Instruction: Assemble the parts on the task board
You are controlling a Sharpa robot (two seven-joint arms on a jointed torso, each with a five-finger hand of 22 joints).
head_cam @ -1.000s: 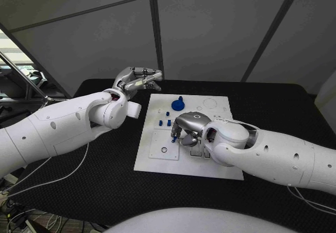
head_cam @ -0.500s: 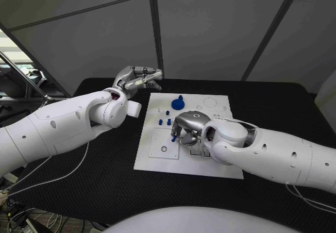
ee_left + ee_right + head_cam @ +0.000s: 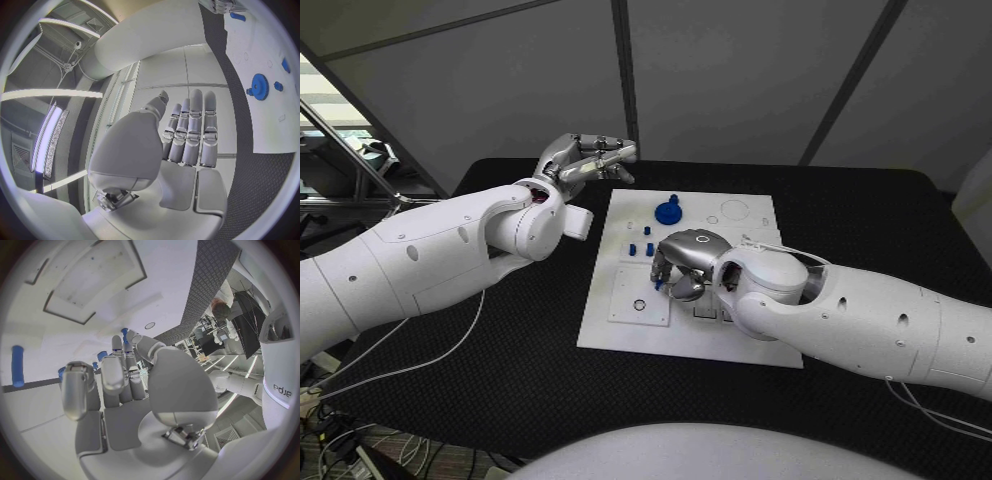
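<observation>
1. The black table (image 3: 473, 400) carries everything; the white board (image 3: 740, 345) lies flat at its middle, under the fingers of the right hand and well off to one side of the fingers of the left hand.
2. The left hand (image 3: 584, 158) is raised above the table beside the board's far corner. In the left wrist view its fingers (image 3: 190, 132) lie straight and side by side, with nothing between them and the thumb.
3. The right hand (image 3: 684, 262) hangs low over the board's middle, fingers pointing down toward its surface. A small blue peg (image 3: 653, 279) sits right at the fingertips in the head view, but I cannot tell whether they pinch it or merely stand beside it. In the right wrist view the fingers (image 3: 119, 370) are partly curled, with blue pieces showing just past their tips.
4. A blue gear (image 3: 668, 212) rests on the board beyond the right hand's fingers, toward the far edge.
5. A few short blue pegs (image 3: 640, 248) stand on the board between the gear and the right fingertips, close to the latter.
</observation>
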